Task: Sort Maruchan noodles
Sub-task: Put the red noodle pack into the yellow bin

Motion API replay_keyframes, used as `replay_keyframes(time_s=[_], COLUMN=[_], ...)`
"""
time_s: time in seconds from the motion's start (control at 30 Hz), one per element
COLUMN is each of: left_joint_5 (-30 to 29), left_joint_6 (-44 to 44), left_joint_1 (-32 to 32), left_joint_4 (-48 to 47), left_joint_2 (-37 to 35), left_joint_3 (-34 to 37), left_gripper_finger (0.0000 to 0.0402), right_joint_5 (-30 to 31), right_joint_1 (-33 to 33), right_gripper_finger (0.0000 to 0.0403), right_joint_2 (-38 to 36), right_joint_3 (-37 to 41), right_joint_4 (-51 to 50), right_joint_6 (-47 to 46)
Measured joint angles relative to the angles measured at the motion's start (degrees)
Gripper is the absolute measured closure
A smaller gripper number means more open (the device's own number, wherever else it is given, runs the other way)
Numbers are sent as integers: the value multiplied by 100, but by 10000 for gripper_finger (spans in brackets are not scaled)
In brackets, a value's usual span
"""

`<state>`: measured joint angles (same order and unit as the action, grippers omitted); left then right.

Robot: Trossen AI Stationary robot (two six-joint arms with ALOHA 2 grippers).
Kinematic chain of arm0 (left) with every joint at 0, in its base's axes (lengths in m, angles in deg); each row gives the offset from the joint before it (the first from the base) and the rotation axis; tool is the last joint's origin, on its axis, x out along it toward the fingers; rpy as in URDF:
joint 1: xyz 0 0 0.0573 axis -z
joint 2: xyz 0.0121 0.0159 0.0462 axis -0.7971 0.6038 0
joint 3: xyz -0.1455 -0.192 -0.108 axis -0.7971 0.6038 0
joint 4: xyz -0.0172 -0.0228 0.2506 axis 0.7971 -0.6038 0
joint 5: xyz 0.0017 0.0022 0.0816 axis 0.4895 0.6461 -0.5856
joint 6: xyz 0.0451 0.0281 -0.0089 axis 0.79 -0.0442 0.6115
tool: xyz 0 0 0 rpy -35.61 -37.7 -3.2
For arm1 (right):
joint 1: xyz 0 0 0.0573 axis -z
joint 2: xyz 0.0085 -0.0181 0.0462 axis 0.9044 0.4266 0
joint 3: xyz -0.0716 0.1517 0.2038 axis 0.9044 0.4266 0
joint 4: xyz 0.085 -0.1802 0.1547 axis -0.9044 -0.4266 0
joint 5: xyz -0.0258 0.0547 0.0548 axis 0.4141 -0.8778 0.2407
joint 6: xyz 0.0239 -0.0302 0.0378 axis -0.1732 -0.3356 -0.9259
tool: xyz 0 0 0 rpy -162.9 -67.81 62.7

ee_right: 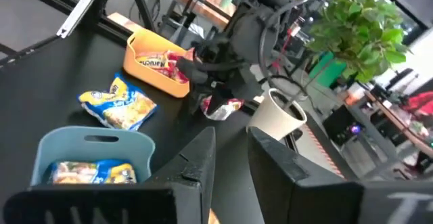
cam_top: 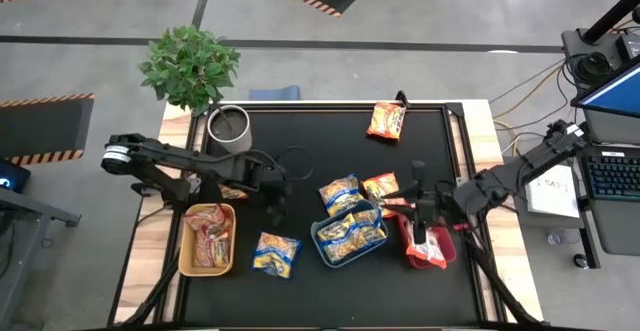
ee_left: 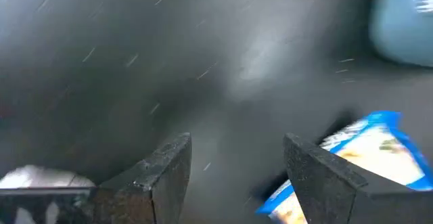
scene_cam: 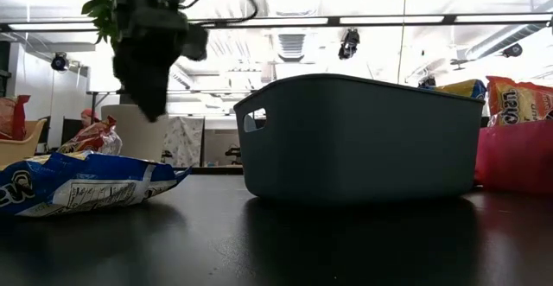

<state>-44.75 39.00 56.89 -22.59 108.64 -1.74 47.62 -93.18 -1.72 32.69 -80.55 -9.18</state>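
While left gripper [cam_top: 277,209] jaws apart, blue-and-yellow packet [cam_top: 276,255] flat, slightly askew.

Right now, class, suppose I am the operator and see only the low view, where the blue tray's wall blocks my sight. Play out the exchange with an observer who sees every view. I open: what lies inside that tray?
Observer: The blue tray holds blue-and-yellow noodle packets.
Operator: Are any packets loose behind it?
Observer: Yes, an orange packet lies alone near the far edge of the table.
Operator: Is the left gripper holding anything?
Observer: No. The left gripper is open and empty over bare table, near a loose blue-and-yellow packet.
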Motion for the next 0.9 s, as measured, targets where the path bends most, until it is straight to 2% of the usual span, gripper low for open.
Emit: replay_keyframes(time_s=[0.17, 0.43, 0.57, 0.9], left_joint_5=[-189, -1431, -1484, -1539], left_joint_6=[-940, -1549, -1829, -2390], left_joint_1=[4, 4, 47, 182], left_joint_4=[-966, -1676, -1780, -1716], left_joint_2=[3, 6, 6, 6], left_joint_3=[41, 104, 214, 860], left_gripper_finger=[183, 178, 178, 177], right_joint_5=[-577, -1403, -1690, -1720], right_joint_1=[533, 1156, 1357, 1423], right_gripper_finger=[335, 330, 334, 337], right_joint_2=[-1, 4, 5, 343], right_joint_3=[3, 4, 4, 4], right_joint_4=[34, 618, 687, 700], right_joint_6=[229, 746, 697, 413])
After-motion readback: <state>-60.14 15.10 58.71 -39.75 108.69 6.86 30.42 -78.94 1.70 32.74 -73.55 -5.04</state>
